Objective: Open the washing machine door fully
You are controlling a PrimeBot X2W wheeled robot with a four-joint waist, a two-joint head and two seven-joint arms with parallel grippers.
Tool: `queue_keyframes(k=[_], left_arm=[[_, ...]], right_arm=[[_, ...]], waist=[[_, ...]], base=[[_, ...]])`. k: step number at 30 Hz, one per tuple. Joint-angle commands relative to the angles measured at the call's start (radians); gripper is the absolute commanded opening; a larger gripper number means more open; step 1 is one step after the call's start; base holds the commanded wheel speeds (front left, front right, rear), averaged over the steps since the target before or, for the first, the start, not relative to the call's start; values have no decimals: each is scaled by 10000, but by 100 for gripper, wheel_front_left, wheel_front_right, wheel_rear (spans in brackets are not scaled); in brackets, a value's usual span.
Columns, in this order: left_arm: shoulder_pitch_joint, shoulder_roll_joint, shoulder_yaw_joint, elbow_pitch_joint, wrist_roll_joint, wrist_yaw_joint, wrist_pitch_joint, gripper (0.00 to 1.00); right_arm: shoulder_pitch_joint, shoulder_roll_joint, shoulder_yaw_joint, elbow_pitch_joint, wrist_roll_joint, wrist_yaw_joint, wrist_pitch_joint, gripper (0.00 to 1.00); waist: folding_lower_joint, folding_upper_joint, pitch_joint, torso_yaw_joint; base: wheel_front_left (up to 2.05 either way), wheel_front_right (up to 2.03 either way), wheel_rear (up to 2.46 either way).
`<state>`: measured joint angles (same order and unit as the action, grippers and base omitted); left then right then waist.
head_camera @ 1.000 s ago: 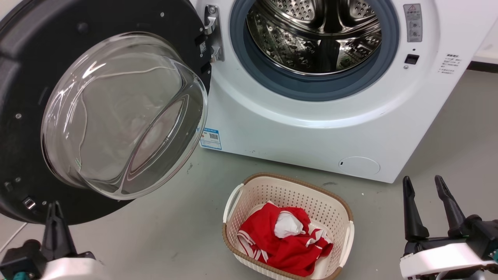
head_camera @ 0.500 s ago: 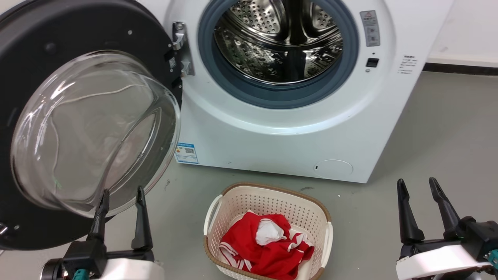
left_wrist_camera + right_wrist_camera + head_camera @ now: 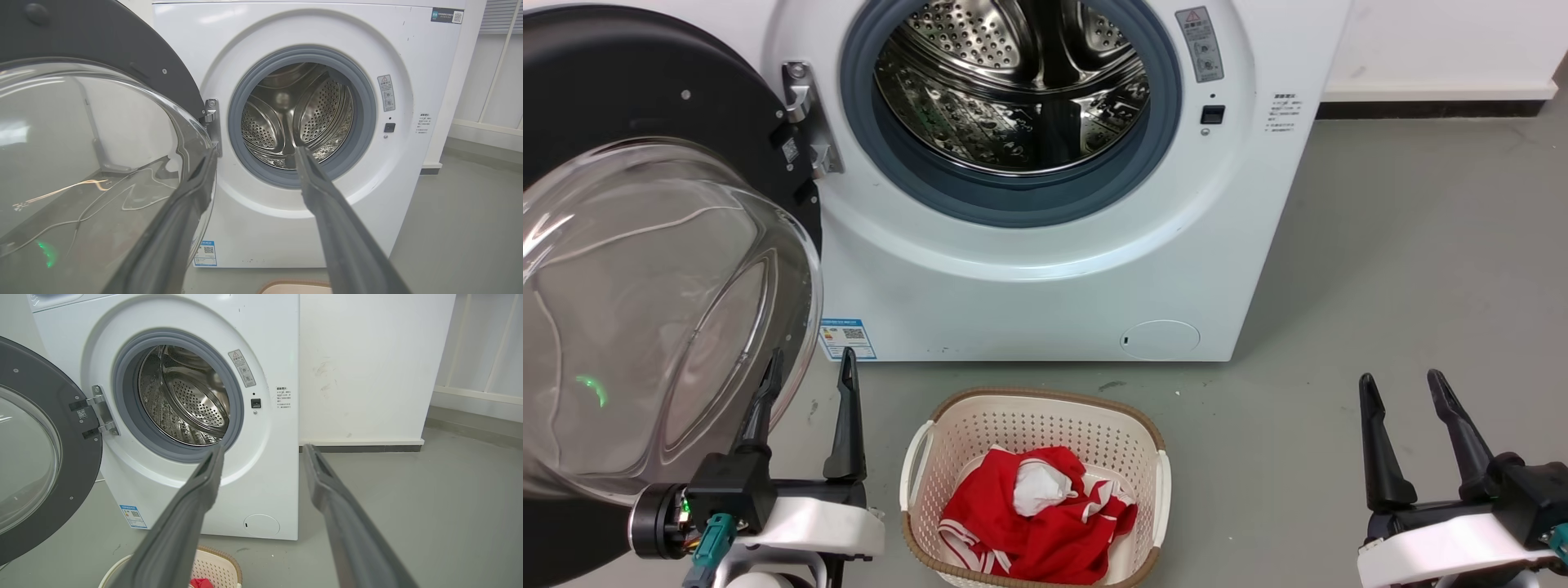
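Your left gripper (image 3: 812,354) is hovering, fingers spread and empty, beside the washing machine door (image 3: 662,269) standing wide open.

One washing machine (image 3: 1045,286) at the far side; one washing machine door (image 3: 645,98) on its left; one laundry basket (image 3: 1045,398) near, holding one red garment (image 3: 1045,535) and one white cloth (image 3: 1036,487); two grippers, the left gripper (image 3: 813,353) and the right gripper (image 3: 1399,376), two fingers each; one blue sticker (image 3: 848,338); one round cap (image 3: 1160,340).

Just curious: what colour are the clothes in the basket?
The clothes are red and white, best in the head view.
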<state>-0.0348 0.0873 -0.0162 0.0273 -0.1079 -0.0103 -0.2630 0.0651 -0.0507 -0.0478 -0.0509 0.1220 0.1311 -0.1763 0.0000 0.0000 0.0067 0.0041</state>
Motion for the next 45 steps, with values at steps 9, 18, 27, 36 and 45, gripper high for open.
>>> queue_keyframes(k=[9,18,27,36,45], left_arm=[[103,-18,160,84,149,-44,-24,100],[110,-80,193,127,211,-67,-24,100],[92,-91,309,523,-174,-99,161,0],[-23,-126,441,724,-2041,-239,631,0],[-85,-152,502,843,-3521,-348,952,0]], right_arm=[[88,13,62,53,71,-5,-59,100],[54,13,68,80,107,-5,-67,100],[95,1,106,346,470,0,1,0],[-163,-118,128,675,2413,-1,275,0],[-360,-187,144,938,3920,-1,488,0]], waist=[[0,0,45,-141],[0,0,51,-105],[0,0,45,-77],[0,0,39,-74],[0,0,34,-72]], base=[[0,0,0],[0,0,0],[0,0,0],[0,0,0],[0,0,0]])
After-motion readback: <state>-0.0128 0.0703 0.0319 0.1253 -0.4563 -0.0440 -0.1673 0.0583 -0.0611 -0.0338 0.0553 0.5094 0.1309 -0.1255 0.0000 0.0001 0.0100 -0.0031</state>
